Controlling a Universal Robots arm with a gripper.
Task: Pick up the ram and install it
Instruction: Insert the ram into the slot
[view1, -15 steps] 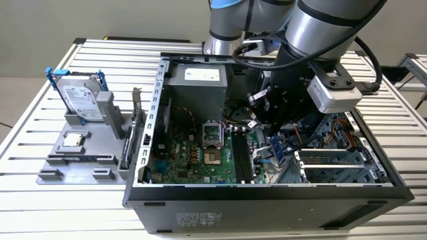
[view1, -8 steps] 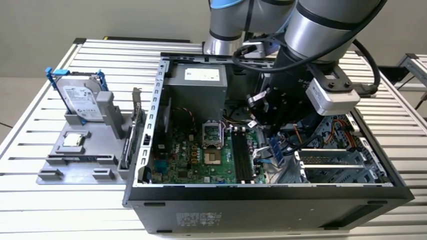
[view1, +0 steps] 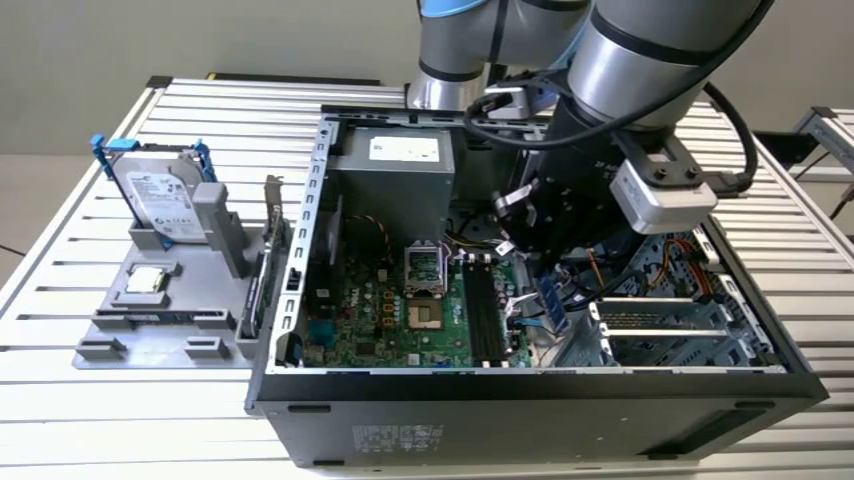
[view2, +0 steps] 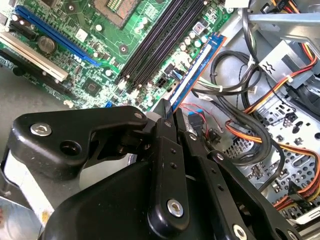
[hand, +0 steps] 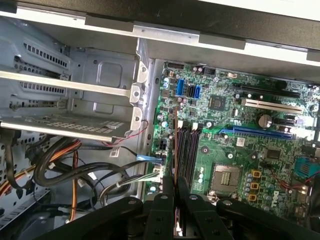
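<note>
The ram (view2: 197, 67), a slim bluish board stick, is held by one end in my gripper (view2: 172, 117), whose fingers are shut on it. It hangs inside the open computer case, just beside the black memory slots (view2: 160, 40) of the green motherboard (view2: 100, 50), on the side toward the cables. In the first wrist view the ram (hand: 175, 145) shows edge-on next to the slots (hand: 189, 150), running out from the gripper (hand: 175, 186). In the exterior view the gripper (view1: 545, 285) reaches down into the case with the ram (view1: 553, 303) below it, to the exterior view's right of the slots (view1: 487, 312).
Bundled cables (view2: 240, 110) and a metal drive cage (view1: 667, 320) crowd the side beyond the ram. The processor socket (view1: 424, 270) and power supply (view1: 394, 165) lie in the case. Outside, a grey tray (view1: 100, 350) carries a hard drive with blue brackets (view1: 160, 195) and a square chip (view1: 147, 282).
</note>
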